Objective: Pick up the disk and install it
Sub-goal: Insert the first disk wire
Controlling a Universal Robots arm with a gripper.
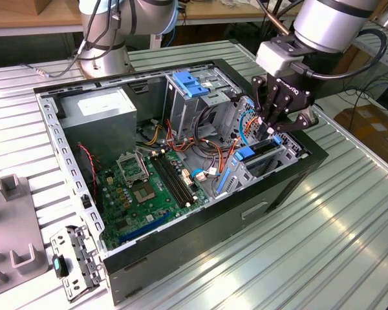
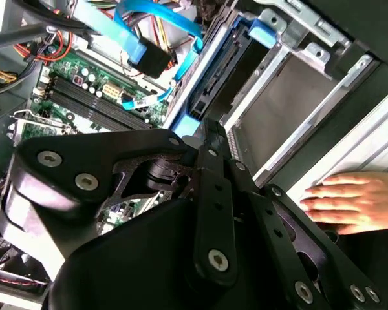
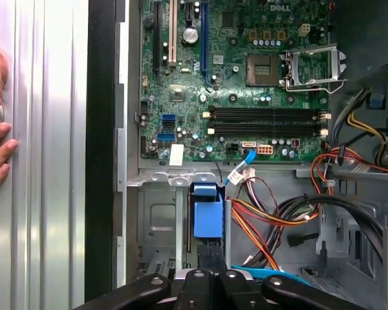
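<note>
At the frame's right you see the claw (image 1: 271,127) just over the disk (image 1: 260,151), inside the open computer case (image 1: 181,271) on the bench (image 1: 323,245).

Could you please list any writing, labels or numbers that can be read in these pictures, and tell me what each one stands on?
No text here can be quoted with confidence.
Power supply, white sticker on its top: print too small to read.
Motherboard, white markings across the board: too small to read.
White sticker at the motherboard's edge: too blurred to read.
White cable tag: too blurred to read.
</note>
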